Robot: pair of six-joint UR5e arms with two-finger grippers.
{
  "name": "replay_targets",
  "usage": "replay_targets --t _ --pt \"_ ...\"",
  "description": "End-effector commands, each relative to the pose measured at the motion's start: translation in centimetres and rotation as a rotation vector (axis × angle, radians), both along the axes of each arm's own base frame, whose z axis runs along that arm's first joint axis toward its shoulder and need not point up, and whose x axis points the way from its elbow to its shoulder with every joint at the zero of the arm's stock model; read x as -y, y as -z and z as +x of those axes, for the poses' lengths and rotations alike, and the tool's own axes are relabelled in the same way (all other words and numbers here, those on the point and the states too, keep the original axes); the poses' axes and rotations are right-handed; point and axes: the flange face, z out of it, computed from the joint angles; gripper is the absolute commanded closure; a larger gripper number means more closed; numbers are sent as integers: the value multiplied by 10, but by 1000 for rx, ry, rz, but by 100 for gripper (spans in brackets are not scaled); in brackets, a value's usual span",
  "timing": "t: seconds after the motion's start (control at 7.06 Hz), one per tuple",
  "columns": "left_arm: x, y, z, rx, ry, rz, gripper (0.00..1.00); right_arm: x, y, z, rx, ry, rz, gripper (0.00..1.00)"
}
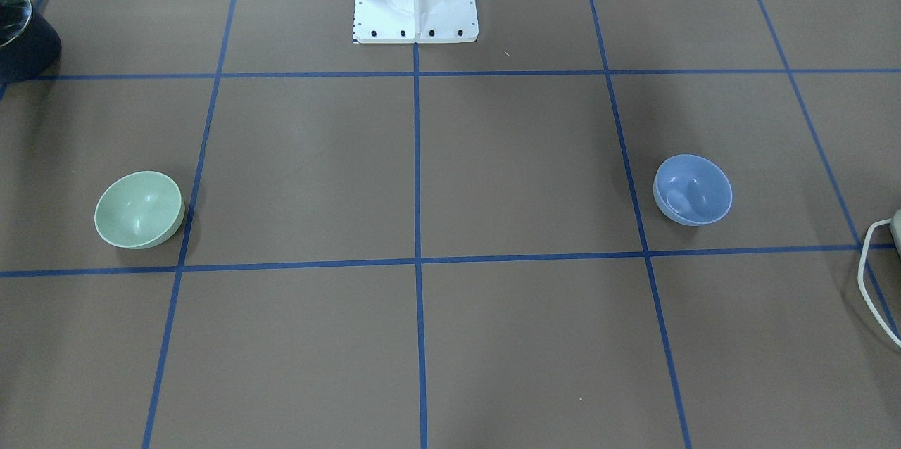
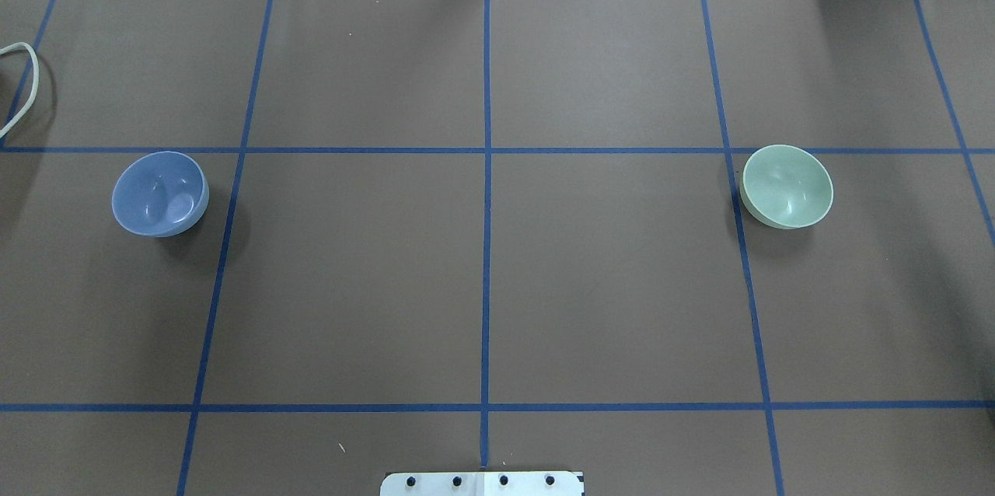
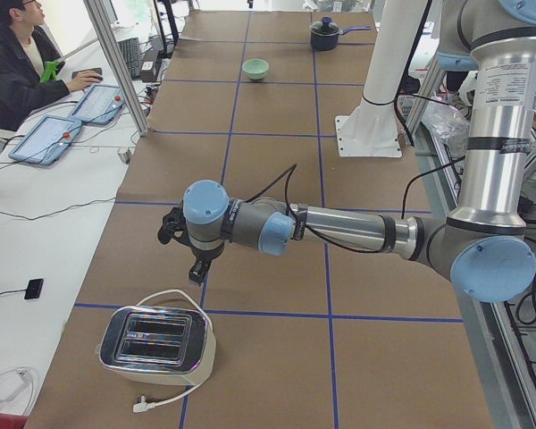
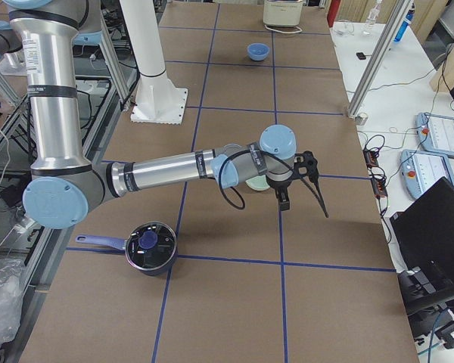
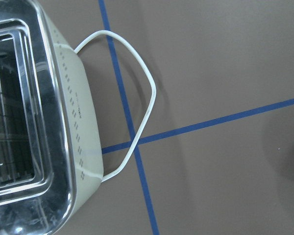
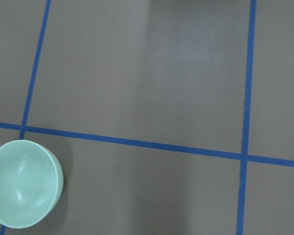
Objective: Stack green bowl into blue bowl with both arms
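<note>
The green bowl [image 2: 787, 186] stands upright on the brown table, on the robot's right; it also shows in the front view [image 1: 139, 209] and low left in the right wrist view [image 6: 23, 183]. The blue bowl [image 2: 159, 193] stands upright on the robot's left, far from the green one [image 1: 693, 189]. The left gripper [image 3: 196, 271] hangs above the table near the toaster and shows only in the left side view. The right gripper [image 4: 283, 199] hangs beside the green bowl [image 4: 257, 184] and shows only in the right side view. Both are open.
A chrome toaster [image 3: 156, 349] with a white cord [image 5: 143, 105] stands at the table's left end. A dark pot with a lid [image 4: 150, 248] stands at the right end. The white base plate [image 1: 415, 5] sits at the robot's side. An operator [image 3: 18, 63] sits beside the table.
</note>
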Motion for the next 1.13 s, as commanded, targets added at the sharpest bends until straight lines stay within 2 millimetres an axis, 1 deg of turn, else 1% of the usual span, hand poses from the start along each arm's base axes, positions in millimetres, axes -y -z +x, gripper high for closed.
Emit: replay_targets --t 0.0,0.14,0.28,0.43,0.57,0.71,0.85,0.99 --pt "2 34 88 -52 -19 -64 1 18 27 -42 -16 52 42 0" --pt "0 34 136 3 -8 -91 1 18 19 -52 -99 34 53 0" --pt "-8 28 187 69 12 -94 1 19 17 -75 -139 52 61 0" --pt "-17 32 227 50 8 -131 1 18 15 -81 -142 64 61 0" --pt "-22 28 247 48 -14 -143 2 17 14 -81 -143 66 62 0" --pt "-19 27 260 53 -27 -143 3 18 14 -81 -143 66 62 0" --pt "-8 24 272 58 -35 -151 14 17 13 -81 -143 67 62 0" --pt "0 20 277 63 -37 -156 43 18 14 -81 -143 67 63 0"
